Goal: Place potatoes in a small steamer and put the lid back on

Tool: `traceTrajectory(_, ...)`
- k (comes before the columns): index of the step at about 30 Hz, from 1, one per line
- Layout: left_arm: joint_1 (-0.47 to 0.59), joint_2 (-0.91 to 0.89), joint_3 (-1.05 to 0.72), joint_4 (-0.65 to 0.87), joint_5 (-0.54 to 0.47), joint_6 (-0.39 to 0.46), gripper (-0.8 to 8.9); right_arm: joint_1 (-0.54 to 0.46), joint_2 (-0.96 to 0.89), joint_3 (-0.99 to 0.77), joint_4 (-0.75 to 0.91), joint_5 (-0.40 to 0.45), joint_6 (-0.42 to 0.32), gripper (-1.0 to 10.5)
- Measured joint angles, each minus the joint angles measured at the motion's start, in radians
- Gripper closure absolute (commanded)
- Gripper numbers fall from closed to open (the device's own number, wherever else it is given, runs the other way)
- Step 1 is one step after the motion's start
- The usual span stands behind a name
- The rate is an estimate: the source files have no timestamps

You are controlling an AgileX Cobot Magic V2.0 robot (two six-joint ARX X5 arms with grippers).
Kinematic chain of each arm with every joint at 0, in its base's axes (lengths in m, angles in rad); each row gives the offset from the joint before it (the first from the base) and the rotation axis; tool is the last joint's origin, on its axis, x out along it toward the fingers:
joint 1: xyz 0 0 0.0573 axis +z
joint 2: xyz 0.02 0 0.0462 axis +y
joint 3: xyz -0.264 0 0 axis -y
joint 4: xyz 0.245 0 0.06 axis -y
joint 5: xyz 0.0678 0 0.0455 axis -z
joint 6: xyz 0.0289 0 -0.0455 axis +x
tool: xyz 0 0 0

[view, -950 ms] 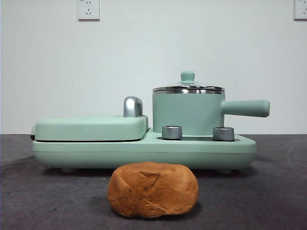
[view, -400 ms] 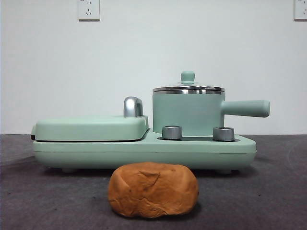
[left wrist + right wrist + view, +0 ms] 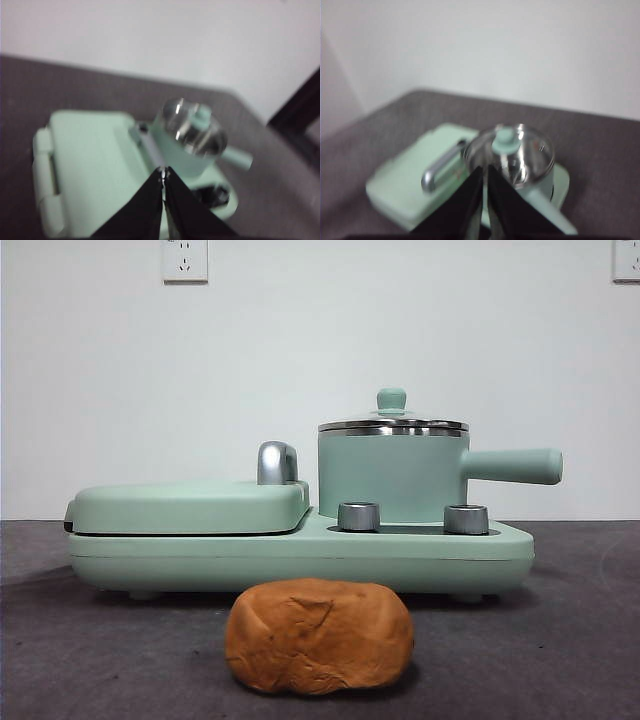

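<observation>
The bread (image 3: pixel 319 636) is left on the table in front of the appliance, since the steamer pot (image 3: pixel 391 478) is capped by its glass lid (image 3: pixel 392 423). The left gripper (image 3: pixel 163 173) and right gripper (image 3: pixel 485 170) are held clenched, empty, above.

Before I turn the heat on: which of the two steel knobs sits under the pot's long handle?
The steel knob farther from the flat griddle cover; the other knob sits beside that cover.

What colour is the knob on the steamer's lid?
Mint green, like the pot; the knob on the lid shows best in the front view.
</observation>
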Motion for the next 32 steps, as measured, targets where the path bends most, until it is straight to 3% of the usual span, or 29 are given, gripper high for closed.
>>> traceTrajectory(7,-0.146,0.099,0.021,-0.068,-0.063,0.266,8.04,0.174,0.087,0.000,-0.072,0.106,-0.140,9.3)
traceTrajectory(13,-0.267,0.135,0.021,-0.100,-0.106,0.460,8.05,0.271,0.153,0.000,-0.074,0.113,-0.203,9.3)
traceTrajectory(15,-0.295,0.139,0.021,-0.099,-0.106,0.517,7.70,0.287,0.170,0.000,-0.077,0.113,-0.220,8.3)
traceTrajectory(18,-0.307,0.139,0.021,-0.098,-0.106,0.554,6.02,0.297,0.188,0.000,-0.091,0.114,-0.241,5.5)
traceTrajectory(19,-0.307,0.139,0.021,-0.098,-0.106,0.560,5.73,0.297,0.193,0.000,-0.093,0.114,-0.243,5.1)
traceTrajectory(32,-0.356,0.158,0.021,-0.024,-0.105,0.568,5.66,0.297,0.198,0.000,-0.166,0.114,-0.236,5.1)
